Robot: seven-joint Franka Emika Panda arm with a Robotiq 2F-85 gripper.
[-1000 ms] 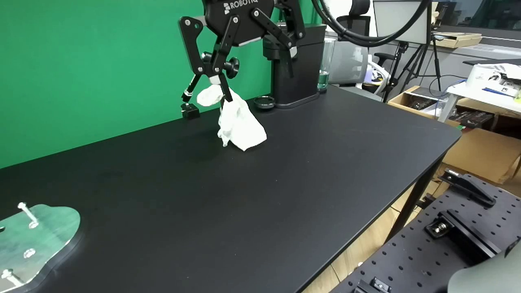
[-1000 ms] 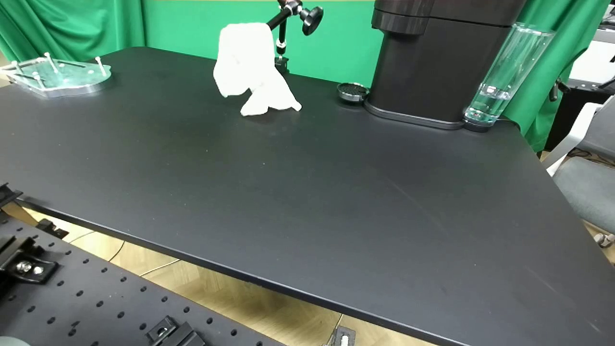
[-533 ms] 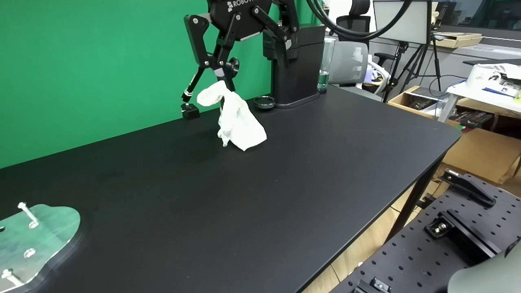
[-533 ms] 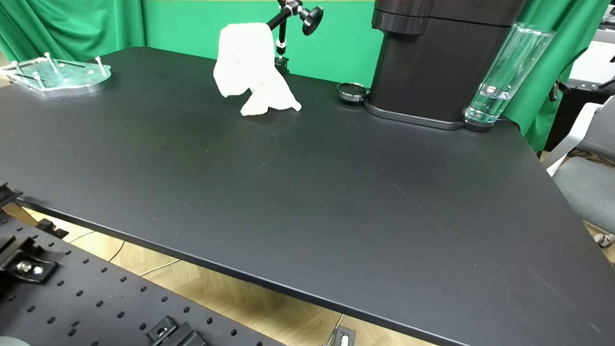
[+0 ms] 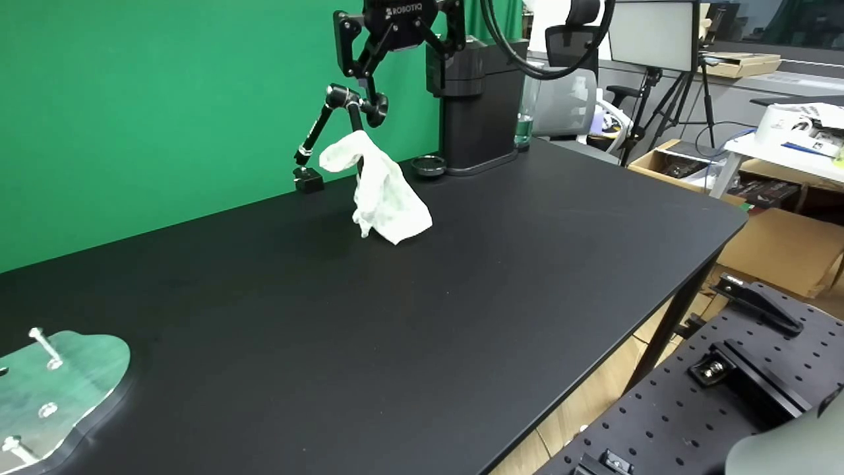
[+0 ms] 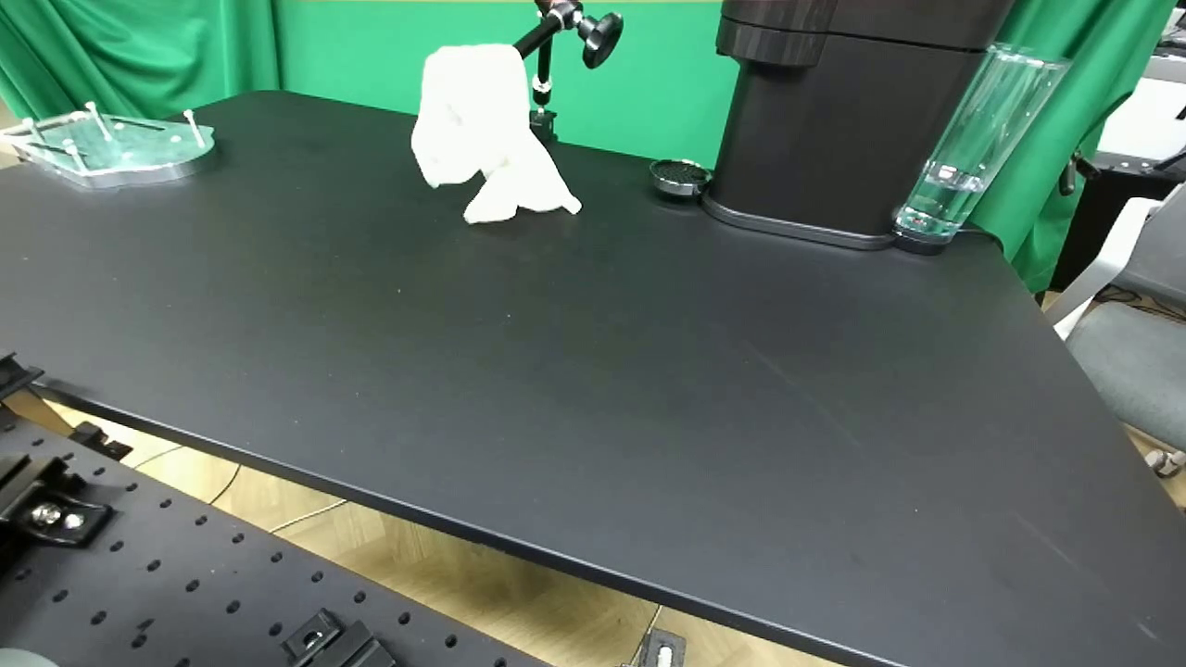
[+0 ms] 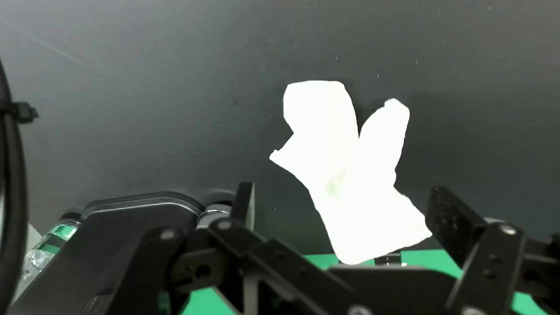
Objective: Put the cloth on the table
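A white cloth (image 5: 392, 201) hangs draped over a black jointed arm stand (image 5: 316, 135) at the back of the black table (image 5: 422, 330). Its lower end hangs down at the tabletop; I cannot tell how much of it touches. It also shows in an exterior view (image 6: 482, 120) and, overexposed, in the wrist view (image 7: 350, 183). My gripper (image 5: 405, 76) is open and empty, above the cloth and apart from it. In the wrist view the open fingers (image 7: 348, 210) appear on either side of the cloth's upper part. The gripper is out of frame in an exterior view.
A black machine (image 5: 471, 112) with a clear water tank (image 6: 973, 153) stands right of the cloth. A small round metal dish (image 6: 681, 178) lies beside it. A glass plate with pegs (image 5: 66, 369) lies at the table's left. A green backdrop (image 5: 165, 99) stands behind.
My gripper has moved up and away from the cloth; one finger was in front of the cloth's top before. The cloth has not visibly moved.
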